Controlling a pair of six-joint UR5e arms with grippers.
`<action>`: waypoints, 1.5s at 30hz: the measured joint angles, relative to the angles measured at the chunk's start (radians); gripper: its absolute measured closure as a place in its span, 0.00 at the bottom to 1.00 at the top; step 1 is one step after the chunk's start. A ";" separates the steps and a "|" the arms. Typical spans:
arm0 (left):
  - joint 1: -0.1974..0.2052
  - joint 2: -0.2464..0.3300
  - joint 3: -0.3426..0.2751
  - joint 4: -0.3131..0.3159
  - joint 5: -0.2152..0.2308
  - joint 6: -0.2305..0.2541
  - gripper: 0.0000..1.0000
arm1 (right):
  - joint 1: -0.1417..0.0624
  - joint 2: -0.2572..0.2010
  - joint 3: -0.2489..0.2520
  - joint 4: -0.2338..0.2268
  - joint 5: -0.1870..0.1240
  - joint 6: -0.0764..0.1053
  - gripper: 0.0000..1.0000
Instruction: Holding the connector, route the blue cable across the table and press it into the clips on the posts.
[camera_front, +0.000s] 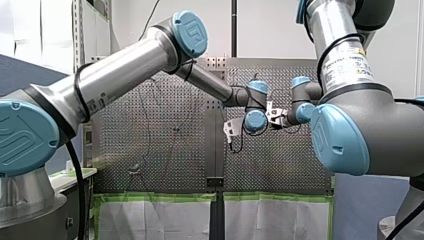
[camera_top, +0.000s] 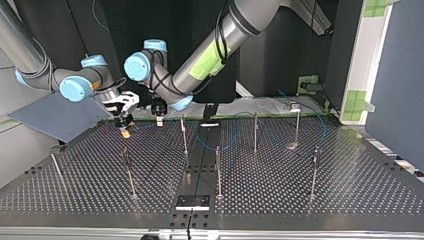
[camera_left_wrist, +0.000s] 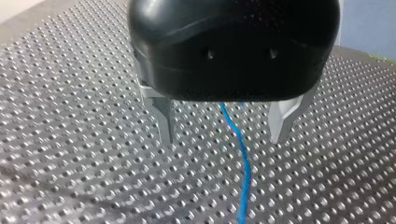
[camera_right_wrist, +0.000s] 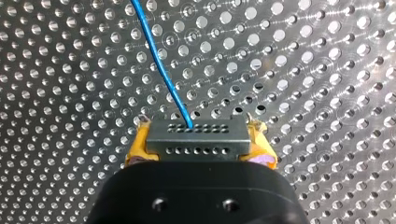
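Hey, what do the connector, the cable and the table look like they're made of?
Connector: grey, matte block with rows of small holes, plastic or metal, cannot tell. Cable: smooth blue jacket, probably plastic insulation. Table: bare metal, likely aluminium, with bright glints around its holes.

We log the cable (camera_right_wrist: 161, 60) as bright blue, unmarked. The connector (camera_right_wrist: 197, 138) is dark grey, with two rows of small holes across its face. Our right gripper (camera_right_wrist: 198, 128): black body, yellow pads (camera_right_wrist: 137, 148). Our left gripper (camera_left_wrist: 222, 140): glossy black housing, pale grey metal fingers (camera_left_wrist: 164, 116). The table (camera_right_wrist: 317, 70): silver, with an even grid of dark holes. The arm joint caps (camera_front: 190, 32): light blue.
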 joint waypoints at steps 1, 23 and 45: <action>0.002 -0.008 0.008 -0.006 0.000 0.000 0.00 | 0.000 0.000 0.000 0.000 -0.001 0.000 1.00; 0.001 -0.111 0.176 -0.066 -0.071 -0.012 0.21 | -0.006 0.000 0.000 0.000 -0.021 0.001 1.00; -0.001 -0.099 0.151 -0.096 -0.095 -0.037 1.00 | -0.002 -0.040 -0.001 0.005 -0.051 0.008 1.00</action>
